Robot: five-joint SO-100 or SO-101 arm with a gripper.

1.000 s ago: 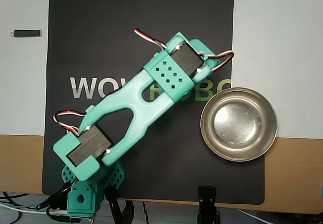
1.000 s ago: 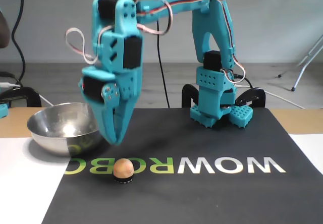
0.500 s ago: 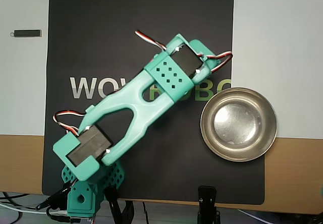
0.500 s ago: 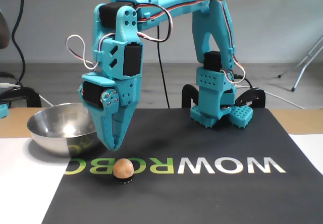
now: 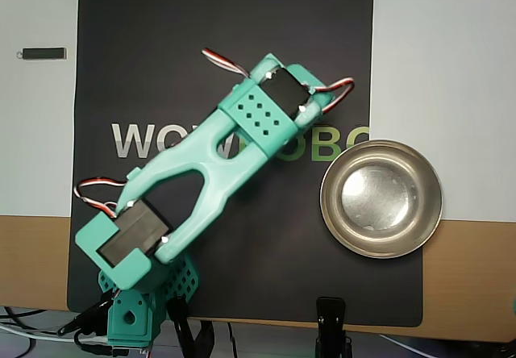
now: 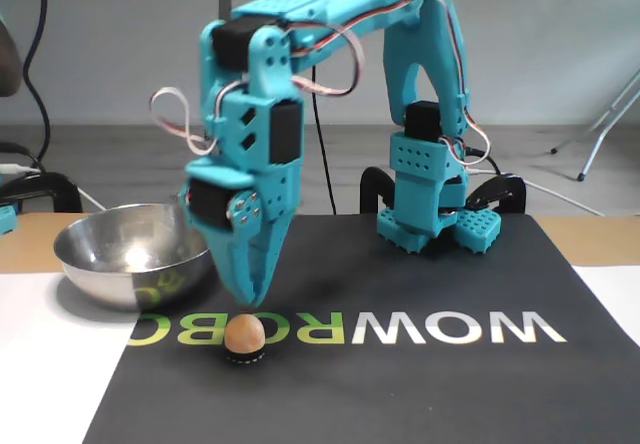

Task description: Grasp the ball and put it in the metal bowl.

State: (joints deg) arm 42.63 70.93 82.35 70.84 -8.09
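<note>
The peach-orange ball [image 6: 244, 334] sits on a small black ring on the black mat, on the logo letters, in the fixed view. My teal gripper [image 6: 253, 302] points straight down just above the ball, slightly to its right, not touching it. Its jaws stand close together with nothing between them. The metal bowl [image 6: 90, 264] stands to the left of the ball in the fixed view and is empty. In the overhead view the bowl [image 5: 419, 233] is at the right edge of the mat, and my arm [image 5: 201, 172] hides the ball and the fingers.
The black mat [image 5: 322, 19] with the WOWROBO logo covers the table's middle. The arm's base [image 6: 430, 214] stands at the mat's back. A small dark bar [image 5: 43, 53] lies on the white surface at upper left. A black clamp [image 5: 330, 318] grips the table edge.
</note>
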